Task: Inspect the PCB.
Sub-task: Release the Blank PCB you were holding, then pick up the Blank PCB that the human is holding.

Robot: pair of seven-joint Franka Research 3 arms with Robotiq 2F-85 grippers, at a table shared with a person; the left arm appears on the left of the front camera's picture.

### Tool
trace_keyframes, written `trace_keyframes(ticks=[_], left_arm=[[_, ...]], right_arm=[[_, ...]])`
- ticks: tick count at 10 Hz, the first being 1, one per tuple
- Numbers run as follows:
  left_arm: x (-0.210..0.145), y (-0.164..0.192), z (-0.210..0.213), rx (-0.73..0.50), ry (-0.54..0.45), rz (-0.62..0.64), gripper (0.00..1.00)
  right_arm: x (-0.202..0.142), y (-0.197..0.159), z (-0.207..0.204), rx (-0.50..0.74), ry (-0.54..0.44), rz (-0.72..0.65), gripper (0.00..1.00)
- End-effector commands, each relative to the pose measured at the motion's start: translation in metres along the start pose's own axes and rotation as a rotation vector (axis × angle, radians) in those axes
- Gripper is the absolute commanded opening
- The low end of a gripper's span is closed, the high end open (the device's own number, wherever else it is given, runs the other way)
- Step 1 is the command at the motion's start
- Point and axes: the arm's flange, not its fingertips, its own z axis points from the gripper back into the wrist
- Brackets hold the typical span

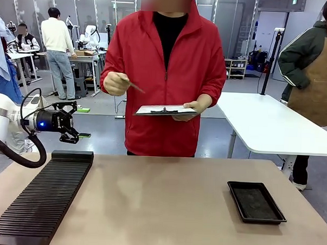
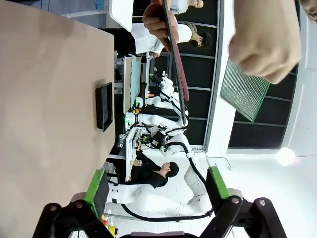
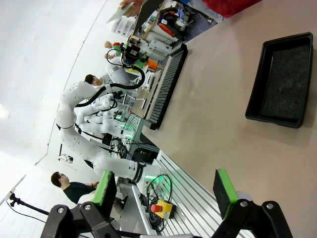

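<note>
Across the table (image 1: 159, 209) from us, the person has the green circuit board (image 2: 245, 91) pinched in one raised hand (image 2: 265, 42) and a clipboard (image 1: 165, 109) lying flat on the other hand. So the board is up in the air, well off the table. From the front we only get it edge-on as a thin sliver, so we can't read anything on it.

Our left end effector (image 2: 156, 181) hangs over on the left side, near the far end of the ribbed black rack (image 1: 41, 198), jaws spread wide and nothing between the pads. The right end effector (image 3: 164, 186) is wide open and empty too, looking across the table at the black tray (image 1: 256, 202), which has nothing in it.

Our guess is we're in the checking step itself, and it's the person's job right now. The next move for us is probably just to keep the left arm clear. If the board gets offered back, we should be ready to take it by an edge, pads off the components.
</note>
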Motion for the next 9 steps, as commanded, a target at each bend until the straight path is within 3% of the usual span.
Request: trace_keyframes(ticks=[1,9], left_arm=[[-0.0002,-0.0001,-0.0013,-0.001,0.003,0.000,1.00],[-0.0002,-0.0001,-0.0013,-0.001,0.003,0.000,1.00]], right_arm=[[0.0005,0.0011,0.0014,0.009,-0.009,0.010,1.00],[0.0005,0.0011,0.0014,0.009,-0.009,0.010,1.00]])
